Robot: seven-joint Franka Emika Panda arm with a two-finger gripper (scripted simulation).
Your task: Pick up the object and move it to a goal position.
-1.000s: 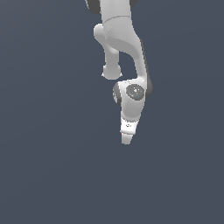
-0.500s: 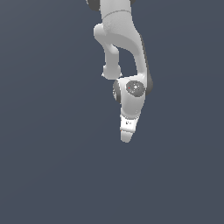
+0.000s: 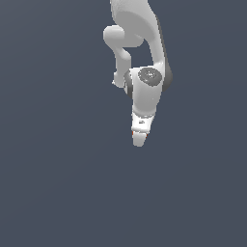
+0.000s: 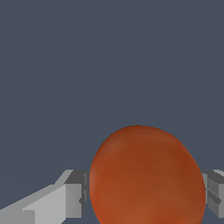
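Ball is clamped between the fingers of the gripper, only a red sliver being seen outside; the arm has clearly shifted over the last second, so carrying toward the goal is judged underway

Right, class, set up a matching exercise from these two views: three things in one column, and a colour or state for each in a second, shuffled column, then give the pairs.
Column one:
1. ball
2. gripper
3. background

Column two:
A. plain dark grey-blue
B. orange-red, slightly mottled
C. white, a finger on each side of the ball

Pairs: 1-B, 2-C, 3-A
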